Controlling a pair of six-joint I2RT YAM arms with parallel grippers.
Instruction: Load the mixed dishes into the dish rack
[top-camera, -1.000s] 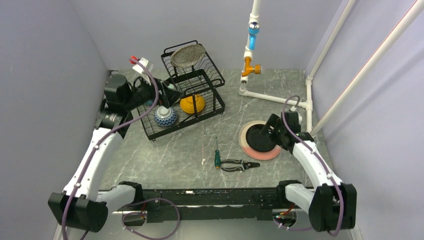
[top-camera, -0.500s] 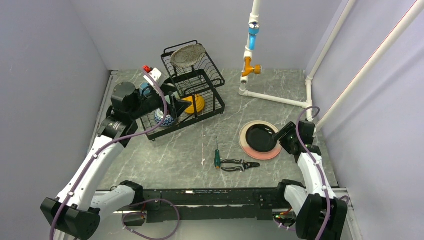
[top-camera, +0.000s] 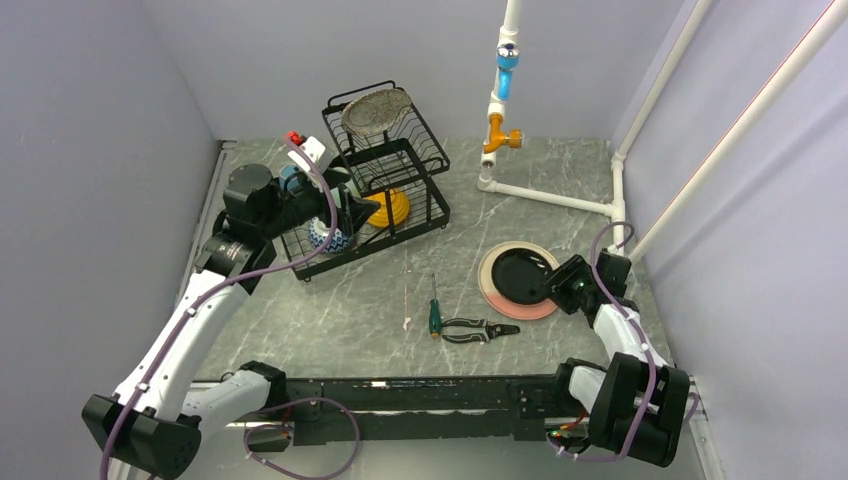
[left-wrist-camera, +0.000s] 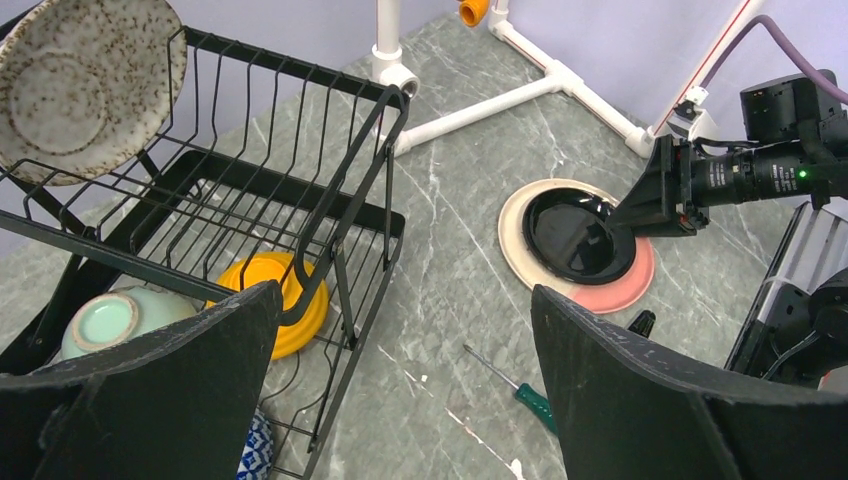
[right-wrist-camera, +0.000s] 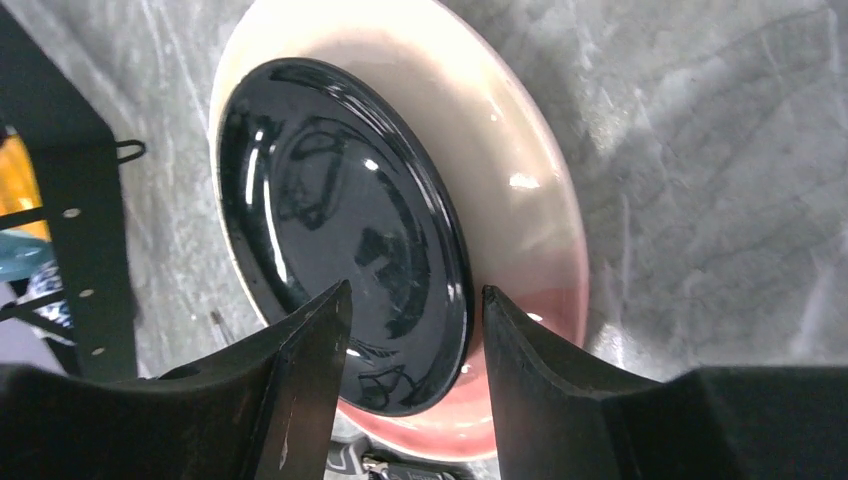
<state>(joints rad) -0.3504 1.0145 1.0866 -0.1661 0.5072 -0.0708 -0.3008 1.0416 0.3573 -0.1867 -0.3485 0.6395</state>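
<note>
Glossy black plate (right-wrist-camera: 340, 240) lies on a pink plate (right-wrist-camera: 520, 200). The rack (left-wrist-camera: 397, 95) holds a speckled plate (left-wrist-camera: 85, 85) (up top), an orange bowl (left-wrist-camera: 300, 325) and a green bowl (left-wrist-camera: 110, 320). The right gripper (right-wrist-camera: 415, 295) is half open and closing, the left gripper (left-wrist-camera: 405, 295) is spread, and both are empty.

No readable text, brand, number or sign in any view.

- White block (top-camera: 312, 150) with red cap (top view, upper left): maybe some small print there, too small to tell.
- Speckled grey plate (left-wrist-camera: 85, 85): speckles only, no letters.
- Black plate (right-wrist-camera: 340, 240): reflections only.
- Green-handled screwdriver (top-camera: 435, 318), black pliers (top-camera: 478, 329): no legible mark.
</note>
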